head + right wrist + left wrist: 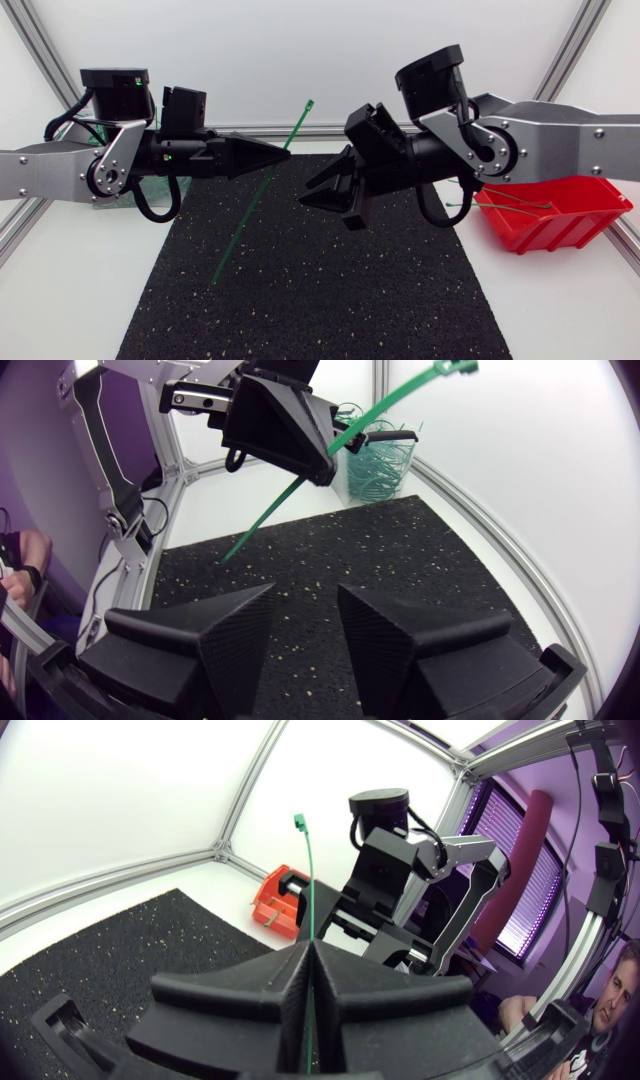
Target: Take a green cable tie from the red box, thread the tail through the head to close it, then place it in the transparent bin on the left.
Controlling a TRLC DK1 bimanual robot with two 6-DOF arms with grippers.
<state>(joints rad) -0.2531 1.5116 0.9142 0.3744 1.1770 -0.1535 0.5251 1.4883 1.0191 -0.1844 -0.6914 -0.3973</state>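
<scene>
The left pincer [285,156] is hanging above the far left part of the desk [60,290], its two matte black wedge fingers pressing flat together on a green cable tie [250,210]; the tie is showing as a thin, straight plastic strip, slanting from its small square head at the far end down to a tapering tail that is hanging free over the mat [320,290]; it is not looped; in the left wrist view the strip [309,880] is rising straight out of the seam between the closed fingers. The right pincer [318,195] is hovering just right of the tie, apart from it, with its broad fingers spreading wide and holding nothing; the right wrist view is showing the same open gap [305,615]. The mat is lying as a black, grainy rubber sheet flecked with pale specks on the smooth white desk. The red box [560,215], a glossy plastic bin with an open sloping front, is sitting at the right behind the right arm, with thin green ties [500,207] poking over its rim. The transparent bin [352,480] is standing at the far left corner, with curled green ties [382,460] piling inside it.
</scene>
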